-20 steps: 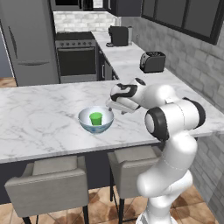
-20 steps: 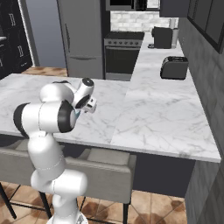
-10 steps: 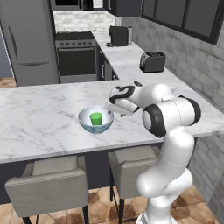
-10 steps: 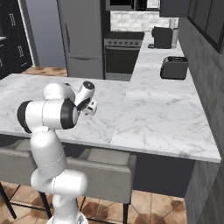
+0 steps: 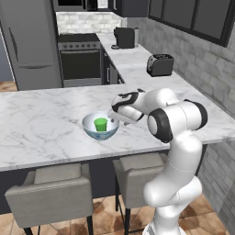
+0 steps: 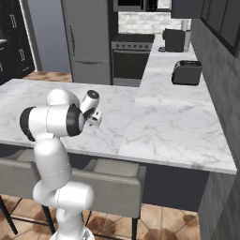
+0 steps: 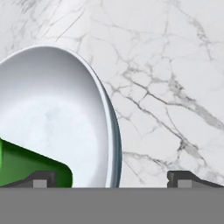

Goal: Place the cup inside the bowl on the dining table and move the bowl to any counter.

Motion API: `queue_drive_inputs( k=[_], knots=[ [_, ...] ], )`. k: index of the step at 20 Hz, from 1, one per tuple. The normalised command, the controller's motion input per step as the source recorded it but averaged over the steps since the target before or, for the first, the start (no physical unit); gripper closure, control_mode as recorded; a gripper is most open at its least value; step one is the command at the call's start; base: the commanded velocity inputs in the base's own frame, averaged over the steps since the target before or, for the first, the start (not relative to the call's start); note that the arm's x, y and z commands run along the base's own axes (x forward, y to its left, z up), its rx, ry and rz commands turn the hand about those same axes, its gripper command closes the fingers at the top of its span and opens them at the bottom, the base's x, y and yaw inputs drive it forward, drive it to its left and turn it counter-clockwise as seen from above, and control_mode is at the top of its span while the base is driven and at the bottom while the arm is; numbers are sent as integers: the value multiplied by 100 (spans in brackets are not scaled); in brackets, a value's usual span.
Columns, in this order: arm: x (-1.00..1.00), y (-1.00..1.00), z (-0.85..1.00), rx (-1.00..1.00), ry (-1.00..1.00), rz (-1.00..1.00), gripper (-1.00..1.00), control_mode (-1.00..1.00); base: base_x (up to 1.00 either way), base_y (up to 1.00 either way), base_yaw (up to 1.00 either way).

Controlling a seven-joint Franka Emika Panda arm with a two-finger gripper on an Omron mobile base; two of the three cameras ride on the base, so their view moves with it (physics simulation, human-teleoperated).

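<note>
The bowl, white inside and pale blue outside, stands on the marble dining table near its front edge. The green cup stands inside it. In the hand view the bowl's rim runs up between my fingertips, with the cup at the lower left. My gripper is open at the bowl's right side and straddles the rim, one finger inside and the other outside over bare marble. From the right base view my hand sits low over the table and my arm hides the bowl.
Two padded chairs are tucked under the table's near edge. The marble counter runs back on the right with a black toaster and a coffee machine. A stove and fridge stand behind.
My hand has moved slightly down and left, closer to the bowl's right rim. The bowl and cup have stayed in place.
</note>
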Motion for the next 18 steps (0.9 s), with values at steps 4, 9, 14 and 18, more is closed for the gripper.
queue_drive_inputs(
  k=[4, 9, 14, 18],
  knots=[
    [0, 9, -14, 0, 0, 0, -100, -100, 0, 0, 0],
    [0, 7, -15, 0, 0, 0, -100, -100, 0, 0, 0],
    [0, 0, 0, 0, 0, 0, -100, -100, 0, 0, 0],
    [0, 0, 0, 0, 0, 0, -100, -100, 0, 0, 0]
  ],
)
